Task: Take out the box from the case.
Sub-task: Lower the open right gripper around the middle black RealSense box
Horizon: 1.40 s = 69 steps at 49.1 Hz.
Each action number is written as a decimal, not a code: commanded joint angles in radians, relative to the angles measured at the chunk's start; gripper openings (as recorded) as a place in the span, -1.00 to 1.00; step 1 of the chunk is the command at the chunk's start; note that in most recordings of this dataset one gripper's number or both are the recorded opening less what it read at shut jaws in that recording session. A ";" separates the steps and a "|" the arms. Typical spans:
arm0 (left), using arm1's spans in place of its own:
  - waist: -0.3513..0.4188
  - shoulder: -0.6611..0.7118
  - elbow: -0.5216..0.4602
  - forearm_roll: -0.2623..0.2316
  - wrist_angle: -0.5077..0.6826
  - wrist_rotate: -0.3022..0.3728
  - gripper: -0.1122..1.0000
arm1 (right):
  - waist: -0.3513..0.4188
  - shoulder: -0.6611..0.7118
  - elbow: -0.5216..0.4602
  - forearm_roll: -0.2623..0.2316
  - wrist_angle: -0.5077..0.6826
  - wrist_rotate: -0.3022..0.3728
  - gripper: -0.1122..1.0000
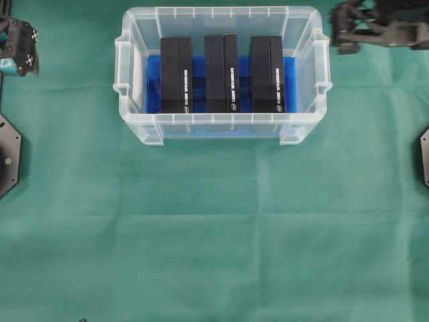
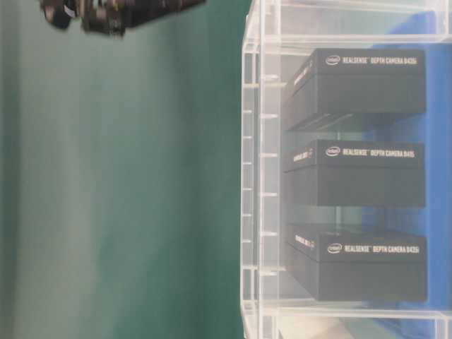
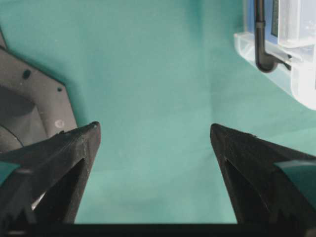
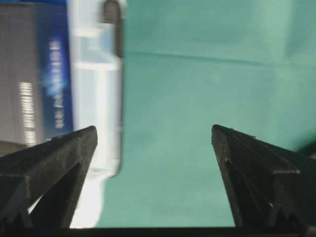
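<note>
The case is a clear plastic bin at the back middle of the table, with a blue cloth on its bottom. Three black boxes stand in it side by side: the left box, the middle box and the right box. White lettering runs along each of them. My left gripper hovers at the far left, apart from the case, open and empty. Just off the case's right end, my right gripper is open and empty, and the case wall shows to its left.
A green cloth covers the table. The dark arm bases sit at the left edge and the right edge. One corner of the case shows at the upper right of the left wrist view.
</note>
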State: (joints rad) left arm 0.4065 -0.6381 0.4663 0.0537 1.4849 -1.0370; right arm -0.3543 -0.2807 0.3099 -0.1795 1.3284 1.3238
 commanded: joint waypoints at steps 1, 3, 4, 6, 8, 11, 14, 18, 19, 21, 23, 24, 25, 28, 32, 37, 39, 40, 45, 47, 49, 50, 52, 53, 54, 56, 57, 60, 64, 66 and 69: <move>0.002 -0.003 -0.025 0.006 0.005 -0.002 0.97 | 0.011 0.043 -0.077 0.002 -0.005 0.000 0.91; 0.002 -0.003 -0.025 0.006 0.008 -0.002 0.97 | 0.015 0.069 -0.106 0.000 -0.006 0.002 0.91; 0.002 -0.003 -0.025 0.008 0.011 0.000 0.97 | 0.018 0.080 -0.121 0.000 -0.005 0.002 0.91; 0.003 -0.002 -0.025 0.009 0.015 0.000 0.97 | 0.021 0.104 -0.149 0.000 -0.005 0.002 0.90; 0.003 -0.003 -0.025 0.009 0.020 0.000 0.97 | 0.028 0.130 -0.175 0.000 -0.006 0.002 0.90; 0.003 -0.006 -0.025 0.012 0.028 0.002 0.97 | 0.038 0.169 -0.216 0.000 -0.005 0.002 0.90; 0.002 -0.008 -0.023 0.012 0.034 0.002 0.97 | 0.051 0.206 -0.256 0.000 -0.005 0.002 0.90; 0.005 -0.011 -0.021 0.015 0.037 0.002 0.97 | 0.067 0.262 -0.307 0.000 -0.005 0.003 0.90; 0.005 -0.011 -0.021 0.015 0.037 0.002 0.97 | 0.072 0.275 -0.319 0.002 -0.006 0.003 0.90; 0.006 -0.011 -0.021 0.015 0.037 0.002 0.97 | 0.078 0.298 -0.345 0.002 -0.006 0.005 0.90; 0.006 -0.011 -0.021 0.015 0.037 0.002 0.97 | 0.084 0.321 -0.371 0.000 -0.006 0.008 0.90; 0.005 -0.011 -0.021 0.015 0.037 0.002 0.97 | 0.087 0.331 -0.385 0.002 -0.006 0.009 0.90; 0.006 -0.011 -0.021 0.015 0.037 0.002 0.97 | 0.091 0.342 -0.397 0.000 -0.006 0.014 0.90; 0.006 -0.009 -0.021 0.018 0.037 0.003 0.97 | 0.098 0.373 -0.437 0.000 -0.008 0.028 0.90; 0.005 -0.011 -0.021 0.018 0.037 0.008 0.97 | 0.109 0.411 -0.480 0.000 -0.017 0.037 0.90; 0.006 -0.011 -0.021 0.018 0.037 0.008 0.97 | 0.123 0.453 -0.522 0.005 -0.032 0.038 0.90; 0.005 -0.011 -0.021 0.018 0.037 0.008 0.97 | 0.127 0.469 -0.535 0.008 -0.035 0.038 0.90; 0.006 -0.011 -0.021 0.018 0.037 0.009 0.97 | 0.129 0.476 -0.541 0.009 -0.037 0.038 0.90; 0.005 -0.012 -0.023 0.018 0.037 0.009 0.97 | 0.135 0.509 -0.574 0.023 -0.041 0.038 0.90; 0.005 -0.012 -0.021 0.018 0.037 0.011 0.97 | 0.137 0.522 -0.586 0.026 -0.044 0.038 0.90; 0.006 -0.014 -0.021 0.018 0.037 0.011 0.97 | 0.140 0.531 -0.598 0.031 -0.046 0.038 0.90; 0.006 -0.014 -0.021 0.018 0.037 0.011 0.97 | 0.140 0.535 -0.604 0.031 -0.048 0.038 0.90; 0.005 -0.015 -0.021 0.018 0.037 0.011 0.97 | 0.141 0.543 -0.615 0.034 -0.048 0.038 0.90; 0.006 -0.015 -0.021 0.018 0.037 0.011 0.97 | 0.143 0.546 -0.621 0.034 -0.046 0.038 0.90; 0.006 -0.015 -0.021 0.018 0.037 0.011 0.97 | 0.143 0.549 -0.626 0.034 -0.046 0.038 0.90; 0.005 -0.017 -0.020 0.018 0.037 0.011 0.97 | 0.143 0.554 -0.635 0.035 -0.043 0.038 0.90; 0.005 -0.017 -0.020 0.018 0.037 0.011 0.97 | 0.143 0.555 -0.638 0.034 -0.044 0.038 0.90; 0.006 -0.017 -0.020 0.018 0.037 0.012 0.97 | 0.143 0.558 -0.644 0.035 -0.040 0.038 0.90; 0.006 -0.018 -0.020 0.018 0.037 0.012 0.96 | 0.143 0.558 -0.644 0.035 -0.031 0.038 0.90; 0.006 -0.018 -0.020 0.018 0.037 0.012 0.96 | 0.143 0.558 -0.644 0.035 -0.023 0.038 0.90; 0.005 -0.018 -0.018 0.018 0.037 0.012 0.97 | 0.143 0.558 -0.644 0.034 -0.017 0.038 0.90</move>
State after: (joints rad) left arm 0.4096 -0.6519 0.4648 0.0675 1.5232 -1.0262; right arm -0.2132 0.2976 -0.3114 -0.1457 1.3054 1.3606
